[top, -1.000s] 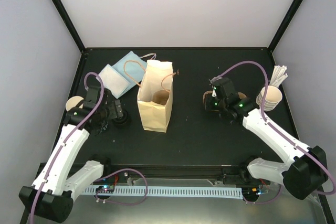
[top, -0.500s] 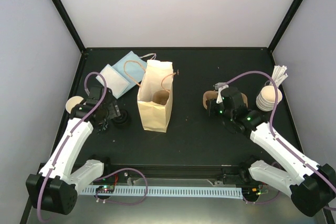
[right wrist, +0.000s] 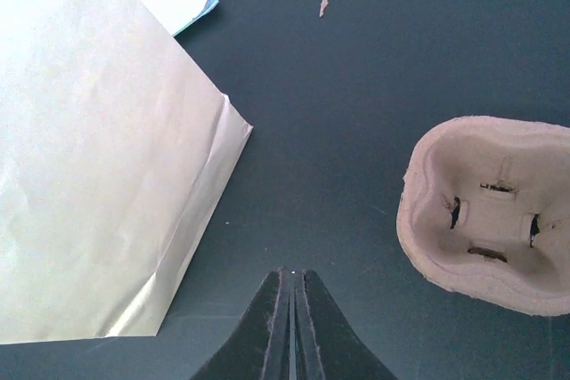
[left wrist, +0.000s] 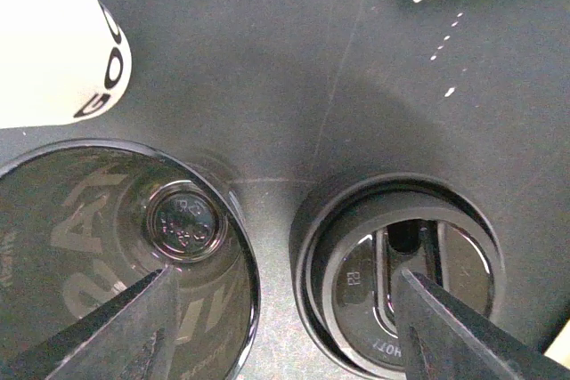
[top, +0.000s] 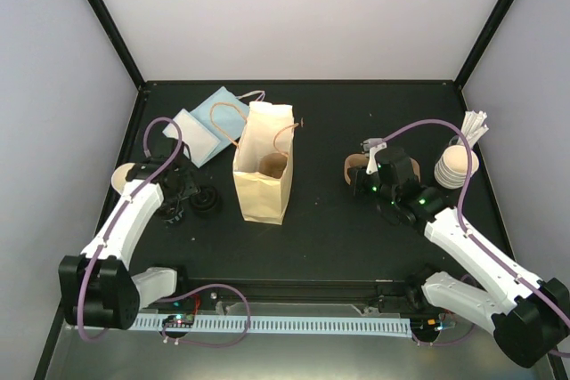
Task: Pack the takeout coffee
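Zero packed yet: coffee cup (top: 119, 177) sits outside paper bag (top: 264, 186), far left by L gripper (left wrist: 285, 275) (fingers wide, empty, over black lid (left wrist: 396, 273)); R gripper (right wrist: 291, 278) closed, empty.

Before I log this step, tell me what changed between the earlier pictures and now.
Right arm's elbow swung down; its shut end effector stays near the pulp carrier. Left arm moved down, its open end effector over the black lids. Nothing grasped or released. Paper bag and takeout coffee unmoved.
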Tool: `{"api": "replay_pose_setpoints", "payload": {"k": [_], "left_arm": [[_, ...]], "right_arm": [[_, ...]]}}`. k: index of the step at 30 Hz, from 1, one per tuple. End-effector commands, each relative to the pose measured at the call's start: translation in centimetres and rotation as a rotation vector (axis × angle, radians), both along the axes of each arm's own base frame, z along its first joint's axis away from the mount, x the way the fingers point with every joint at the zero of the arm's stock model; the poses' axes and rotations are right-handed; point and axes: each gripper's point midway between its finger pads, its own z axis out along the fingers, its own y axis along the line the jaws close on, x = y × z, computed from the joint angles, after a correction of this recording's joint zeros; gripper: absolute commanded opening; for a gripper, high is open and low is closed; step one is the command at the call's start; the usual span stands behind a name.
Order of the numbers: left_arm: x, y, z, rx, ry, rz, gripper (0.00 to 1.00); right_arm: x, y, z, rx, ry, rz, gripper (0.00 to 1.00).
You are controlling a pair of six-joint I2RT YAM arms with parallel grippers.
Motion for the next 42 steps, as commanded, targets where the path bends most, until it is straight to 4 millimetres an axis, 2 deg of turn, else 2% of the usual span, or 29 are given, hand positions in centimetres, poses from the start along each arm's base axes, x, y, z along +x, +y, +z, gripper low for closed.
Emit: {"api": "replay_pose_setpoints", "payload": {"k": [1,10,16,21,23,27,28,38,42], "left_arm": [[0.4,0.1,-1.1,-0.041,0.029,0.046,0.67],[0.3,0.4,-2.2,-0.070,0.054,0.093,0.52],[0.3,0.4,-2.5,-0.081,0.056,0.095,0.38],[0.3,0.4,-2.8,-0.083,0.067,0.095,0.32],[0.3,0.5,-2.8,-0.079,0.070,0.099,0.25],[0.1,0.7,-2.7,-0.069,0.072,0.106,0.04],[0.1,0.7,-2.6,-0.069,0.070,0.107,0.02],[-1.4,0.7,-0.8,-0.071,0.098,0.126,0.02],[-2.3,1.1,1.0,-0.040,0.094,0.135,0.02]], "right_arm": [[0.4,0.0,1.4,0.030,-0.047,-0.007,0.07],[0.3,-0.1,2.5,0.054,-0.086,-0.007,0.09],[0.3,-0.3,2.1,0.045,-0.078,-0.014,0.09],[0.1,-0.3,2.0,0.044,-0.074,-0.016,0.09],[0.1,-0.4,2.1,0.045,-0.079,-0.018,0.09],[0.0,-0.6,2.1,0.043,-0.083,-0.023,0.09],[0.0,-0.6,2.1,0.041,-0.083,-0.024,0.09],[0.0,-0.6,2.1,0.044,-0.081,-0.023,0.10],[0.0,-0.4,1.9,0.050,-0.074,-0.019,0.10]]}}
